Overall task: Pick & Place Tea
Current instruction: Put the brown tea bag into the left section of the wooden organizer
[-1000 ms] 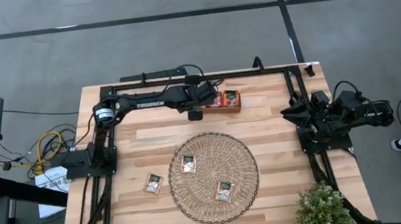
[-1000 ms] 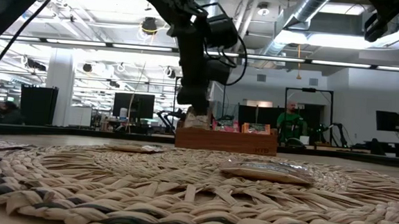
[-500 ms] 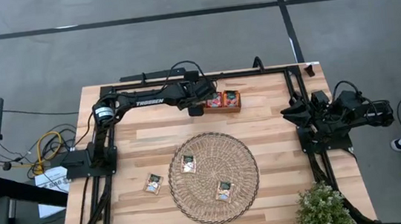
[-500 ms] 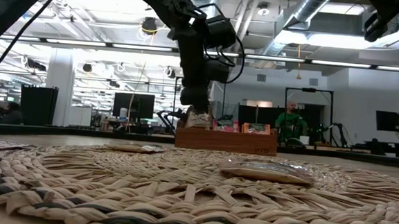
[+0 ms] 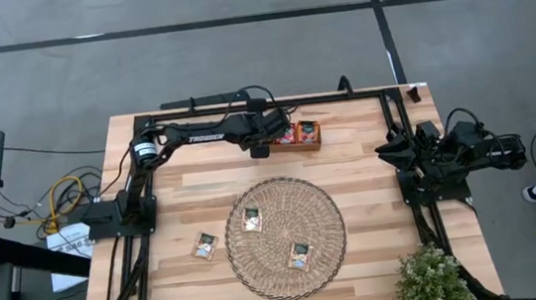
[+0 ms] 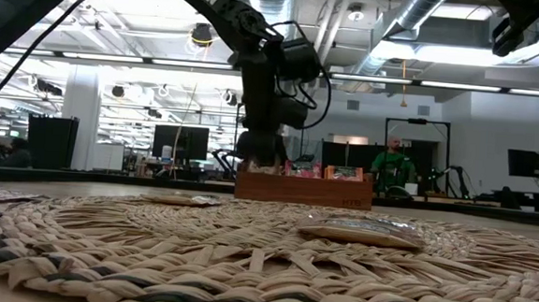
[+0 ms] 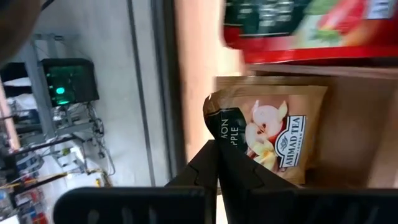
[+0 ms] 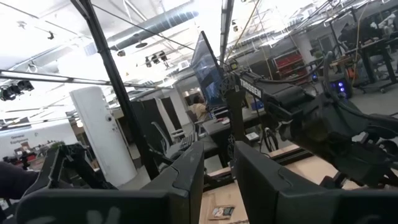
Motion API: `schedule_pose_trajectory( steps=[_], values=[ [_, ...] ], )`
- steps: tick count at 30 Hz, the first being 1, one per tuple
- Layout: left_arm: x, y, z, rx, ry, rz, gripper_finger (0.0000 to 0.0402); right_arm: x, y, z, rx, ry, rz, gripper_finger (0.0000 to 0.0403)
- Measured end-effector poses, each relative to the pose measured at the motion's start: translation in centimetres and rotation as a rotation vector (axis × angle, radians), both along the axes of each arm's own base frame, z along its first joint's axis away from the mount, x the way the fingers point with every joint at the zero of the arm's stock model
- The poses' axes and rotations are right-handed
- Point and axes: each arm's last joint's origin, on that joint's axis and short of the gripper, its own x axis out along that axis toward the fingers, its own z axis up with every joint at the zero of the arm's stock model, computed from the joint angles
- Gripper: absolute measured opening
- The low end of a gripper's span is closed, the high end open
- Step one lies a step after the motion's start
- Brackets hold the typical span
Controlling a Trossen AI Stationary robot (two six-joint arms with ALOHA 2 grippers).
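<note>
While the high view lays out the whole wooden table (image 5: 370,174), only the left wrist view shows what the left gripper (image 7: 217,163) holds: fingers pressed together on the dark-green edge of a cream apple tea sachet (image 7: 273,134), which sits in the wooden tray (image 7: 348,118) beside a red sachet (image 7: 298,28).

High view, big to small: round woven mat (image 5: 285,236) mid-table, left arm reaching to the tray (image 5: 298,136) at the far edge, right arm folded at the right edge with right gripper (image 5: 388,147) idle, potted plant (image 5: 431,281) at the near right corner. Loose sachets counted here: three — two on the mat (image 5: 251,220) (image 5: 300,256), one on bare wood just left of the mat (image 5: 204,246). Tray contents show as red-orange packets; exact count cannot be told.

Low view adds the left gripper (image 6: 260,155) down at the tray's end (image 6: 305,188), sachets standing upright in it, and two sachets lying flat on the mat (image 6: 363,233). A person shows in the room behind.

Right wrist view: its own fingers (image 8: 186,180) stand slightly apart, nothing between them.
</note>
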Motion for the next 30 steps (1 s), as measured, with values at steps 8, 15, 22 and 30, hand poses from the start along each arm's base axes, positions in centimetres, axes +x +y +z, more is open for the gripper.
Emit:
schedule_pose_trajectory(
  steps=[8, 15, 22, 30],
  values=[
    [-0.09, 0.19, 0.24, 0.013, -0.007, 0.013, 0.0, 0.0, 0.0, 0.0, 0.0, 0.0, -0.001, 0.0082],
    [-0.09, 0.18, 0.23, 0.01, -0.01, 0.013, 0.0, 0.0, 0.0, 0.0, -0.006, 0.0, -0.002, 0.0082],
    [-0.09, 0.18, 0.23, 0.008, -0.011, 0.012, 0.0006, 0.0, 0.0, 0.0, -0.007, 0.0, -0.003, 0.0082],
    [-0.08, 0.16, 0.22, 0.001, -0.015, 0.012, 0.0076, 0.0, 0.0, 0.0, -0.007, 0.0, -0.003, 0.0082]
  ],
)
